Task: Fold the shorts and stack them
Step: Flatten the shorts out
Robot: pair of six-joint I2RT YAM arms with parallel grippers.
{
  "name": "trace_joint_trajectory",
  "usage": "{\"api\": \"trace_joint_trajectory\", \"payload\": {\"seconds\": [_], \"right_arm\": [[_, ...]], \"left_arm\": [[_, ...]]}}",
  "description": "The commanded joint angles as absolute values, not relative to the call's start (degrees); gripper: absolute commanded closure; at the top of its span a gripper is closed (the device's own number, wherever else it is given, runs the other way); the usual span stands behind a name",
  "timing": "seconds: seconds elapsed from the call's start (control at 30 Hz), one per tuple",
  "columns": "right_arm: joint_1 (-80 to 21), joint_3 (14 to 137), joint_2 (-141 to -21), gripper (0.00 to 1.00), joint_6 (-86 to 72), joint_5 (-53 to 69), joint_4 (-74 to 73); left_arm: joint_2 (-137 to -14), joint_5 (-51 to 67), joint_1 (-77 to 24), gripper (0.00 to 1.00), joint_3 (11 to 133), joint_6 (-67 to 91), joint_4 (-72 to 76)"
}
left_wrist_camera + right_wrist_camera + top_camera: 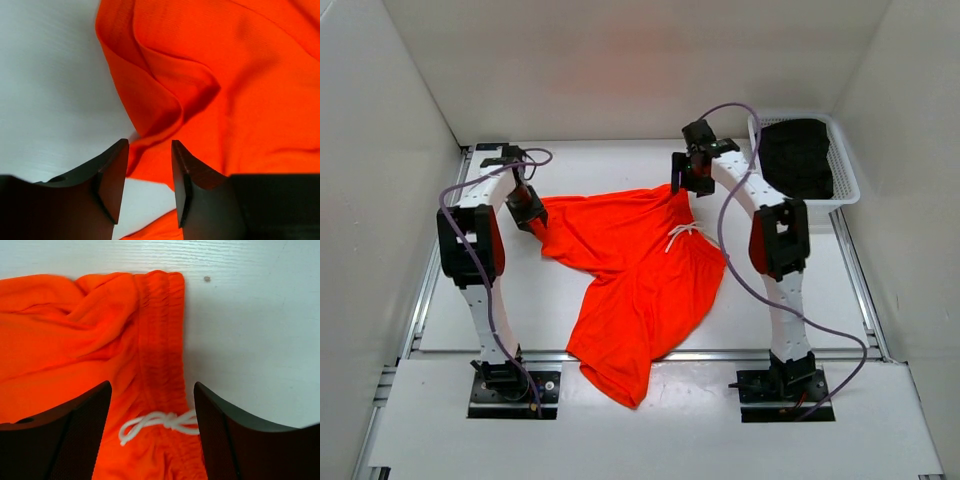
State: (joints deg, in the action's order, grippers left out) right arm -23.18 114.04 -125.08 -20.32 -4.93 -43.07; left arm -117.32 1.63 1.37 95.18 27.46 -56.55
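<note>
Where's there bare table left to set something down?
Bare: the far strip of table behind the shorts, and the near-left patch between the left arm and the shorts' leg. Crowded: the middle, and the basket holding dark clothing.

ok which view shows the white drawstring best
Right wrist: the drawstring lies large at lower centre, by the waistband. The top external view shows it only as a small white squiggle; the left wrist view shows only shorts fabric.

Both arms are bent high at the elbow and stretched forward. The left gripper (528,208) is angled downward with fingers narrowly parted; the right gripper (688,178) is spread wide.
</note>
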Motion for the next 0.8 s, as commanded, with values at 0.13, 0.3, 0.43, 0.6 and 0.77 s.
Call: {"api": "trace_joint_trajectory", "payload": {"seconds": [0.13,0.3,0.43,0.6,0.77], "right_arm": [[-22.94,128.57,-136.84,0.26,-18.28,-8.7,-49.83],[-22.94,135.43,-144.13,0.23,-17.67,-7.48,-49.83],[-22.33,138.77,-147.48,0.28,-18.36,-5.28,-49.31],[-21.8,138.78,-148.71,0.6,-20.47,-2.64,-47.99],[-21.27,139.31,-149.24,0.85,-22.32,-3.95,-46.24]], "left_arm": [[-116.98,-0.09,2.1,0.66,95.28,26.46,-55.99],[-113.3,2.37,2.11,0.64,88.53,26.46,-55.46],[-110.66,4.92,1.41,0.34,82.2,26.98,-53.18],[-112.23,3.7,0.88,0.48,79.1,27.51,-51.68],[-113.9,2.55,0.88,0.9,80.33,28.65,-50.54]]}}
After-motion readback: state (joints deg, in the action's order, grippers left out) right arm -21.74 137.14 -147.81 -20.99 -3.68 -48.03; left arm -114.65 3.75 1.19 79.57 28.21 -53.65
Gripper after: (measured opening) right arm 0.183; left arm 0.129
